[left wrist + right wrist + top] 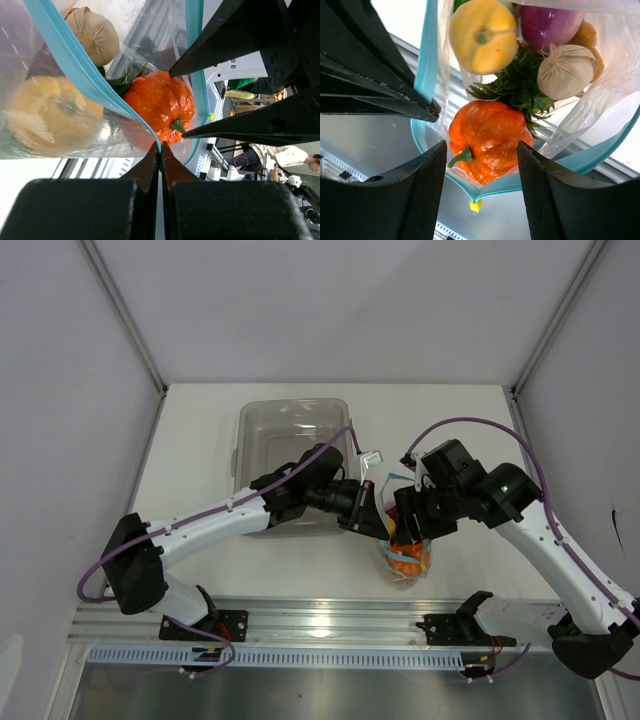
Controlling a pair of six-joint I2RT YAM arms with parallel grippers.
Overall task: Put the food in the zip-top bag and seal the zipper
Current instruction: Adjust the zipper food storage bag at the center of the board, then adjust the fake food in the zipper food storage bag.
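Our left gripper (pixel 160 150) is pinching shut on the light blue strip (pixel 75 65) of the one clear crinkly plastic bag (pixel 600 100). Our right gripper (pixel 480 150) is standing open around its end. Inside we are seeing one orange pumpkin (pixel 490 135), one yellow pumpkin (pixel 482 35), one purple onion (pixel 550 22) and one white garlic bulb.

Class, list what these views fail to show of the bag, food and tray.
Top view: clear crinkly zip-top bag, mouth hidden under left arm and right arm.
Top view: clear grey rectangular tray, near side under left arm.
Right wrist view: purple toy onion, cut off at top edge.
Left wrist view: yellow toy pumpkin, blurred behind plastic.
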